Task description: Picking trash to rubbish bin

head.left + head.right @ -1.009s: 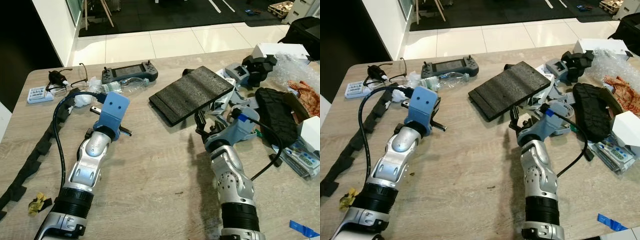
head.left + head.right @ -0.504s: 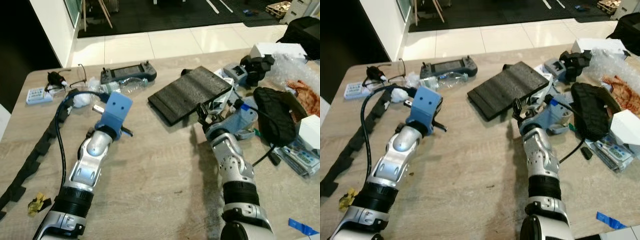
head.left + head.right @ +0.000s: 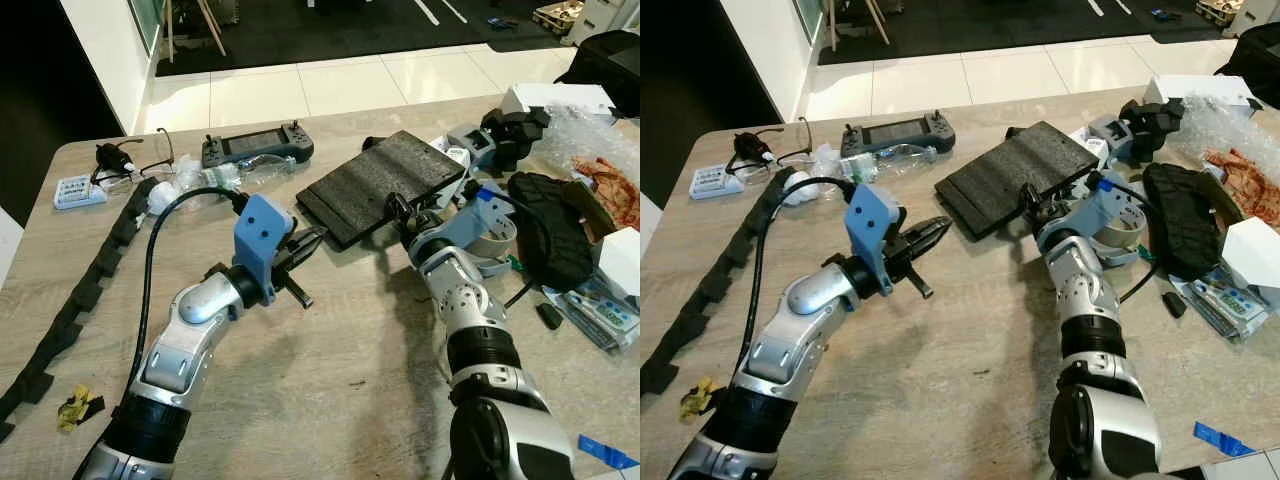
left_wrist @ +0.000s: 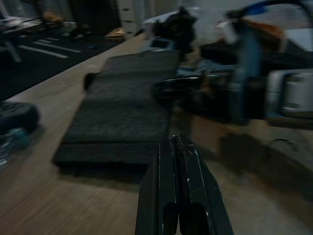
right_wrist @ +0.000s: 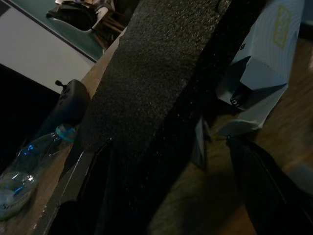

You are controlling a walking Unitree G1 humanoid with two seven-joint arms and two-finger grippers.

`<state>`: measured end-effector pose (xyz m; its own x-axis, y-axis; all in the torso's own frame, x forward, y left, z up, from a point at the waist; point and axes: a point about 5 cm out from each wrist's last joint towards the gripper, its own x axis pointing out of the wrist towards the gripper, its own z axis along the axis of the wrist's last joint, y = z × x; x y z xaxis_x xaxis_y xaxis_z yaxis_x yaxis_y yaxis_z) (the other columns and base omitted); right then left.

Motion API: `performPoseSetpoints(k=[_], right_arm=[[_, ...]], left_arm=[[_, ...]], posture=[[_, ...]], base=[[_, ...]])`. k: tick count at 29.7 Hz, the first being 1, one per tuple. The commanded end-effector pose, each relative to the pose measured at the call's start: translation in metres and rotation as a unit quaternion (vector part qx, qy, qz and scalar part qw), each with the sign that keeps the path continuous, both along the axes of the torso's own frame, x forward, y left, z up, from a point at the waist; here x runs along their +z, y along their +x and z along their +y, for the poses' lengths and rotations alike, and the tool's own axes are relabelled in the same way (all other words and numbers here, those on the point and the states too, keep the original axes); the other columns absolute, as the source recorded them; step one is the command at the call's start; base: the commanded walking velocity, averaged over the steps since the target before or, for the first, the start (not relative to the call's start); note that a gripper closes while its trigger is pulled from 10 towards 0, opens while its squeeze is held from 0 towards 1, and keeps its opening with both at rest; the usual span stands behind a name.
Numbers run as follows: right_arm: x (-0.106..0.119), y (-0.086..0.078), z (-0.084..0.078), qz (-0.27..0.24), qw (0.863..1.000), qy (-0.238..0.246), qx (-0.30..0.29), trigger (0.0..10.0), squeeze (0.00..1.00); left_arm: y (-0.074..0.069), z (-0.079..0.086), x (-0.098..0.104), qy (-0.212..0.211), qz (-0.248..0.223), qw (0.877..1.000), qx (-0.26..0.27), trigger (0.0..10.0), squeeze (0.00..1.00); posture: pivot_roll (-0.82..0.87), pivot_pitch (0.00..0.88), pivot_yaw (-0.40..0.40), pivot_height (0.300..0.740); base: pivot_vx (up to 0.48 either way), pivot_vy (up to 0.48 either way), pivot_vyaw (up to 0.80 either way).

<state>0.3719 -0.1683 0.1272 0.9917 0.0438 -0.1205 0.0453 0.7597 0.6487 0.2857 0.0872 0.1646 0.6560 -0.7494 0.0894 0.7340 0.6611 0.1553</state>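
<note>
While fingers splayed astride its edge, right hand [image 5: 166, 161] at foam slab [image 3: 380, 185]; left hand [image 3: 932, 232] pinched together nearby.

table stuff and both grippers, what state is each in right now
left gripper: shut, empty, pointing at the foam slab
right gripper: open, fingers either side of the slab's edge
foam slab: near edge on the table, far end propped up
plastic bottle: lying on its side

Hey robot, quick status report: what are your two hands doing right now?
Left gripper shut, pointed at the foam slab. Right gripper open, fingers astride the slab's edge. Clutter crowds the table's right side.
</note>
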Motion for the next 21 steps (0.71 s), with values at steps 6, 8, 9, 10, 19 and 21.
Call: performPoseSetpoints(k=[6,8,9,10,19,21], right_arm=[[-0.013,0.003,0.009,0.037,0.999,0.015,0.036,10.0,0.0],[-0.012,0.004,0.009,0.037,0.998,0.015,0.039,10.0,0.0],[-0.012,0.005,0.01,0.038,0.998,0.016,0.043,10.0,0.0],[-0.012,0.006,0.012,0.038,0.998,0.019,0.049,10.0,0.0],[-0.008,0.01,0.032,0.038,0.992,0.032,0.118,10.0,0.0],[-0.008,0.01,0.035,0.036,0.991,0.03,0.128,10.0,0.0]], left_arm=[[-0.007,-0.002,-0.005,0.013,0.015,0.999,-0.026,10.0,0.0],[-0.007,-0.001,-0.005,0.015,0.014,0.999,-0.026,10.0,0.0],[-0.007,-0.001,-0.005,0.016,0.014,0.999,-0.026,10.0,0.0],[-0.006,-0.001,-0.005,0.018,0.014,0.999,-0.025,10.0,0.0],[-0.007,-0.001,-0.006,0.03,0.015,0.999,-0.029,10.0,0.0],[-0.008,-0.002,-0.006,0.031,0.016,0.999,-0.029,10.0,0.0]], posture=[[0.0,0.097,0.063,0.74],[0.0,0.097,0.063,0.74],[0.0,0.097,0.063,0.74],[0.0,0.099,0.063,0.74],[0.0,0.103,0.064,0.74],[0.0,0.103,0.064,0.74]], base=[[0.0,0.0,0.0],[0.0,0.0,0.0],[0.0,0.0,0.0],[0.0,0.0,0.0],[0.0,0.0,0.0],[0.0,0.0,0.0]])
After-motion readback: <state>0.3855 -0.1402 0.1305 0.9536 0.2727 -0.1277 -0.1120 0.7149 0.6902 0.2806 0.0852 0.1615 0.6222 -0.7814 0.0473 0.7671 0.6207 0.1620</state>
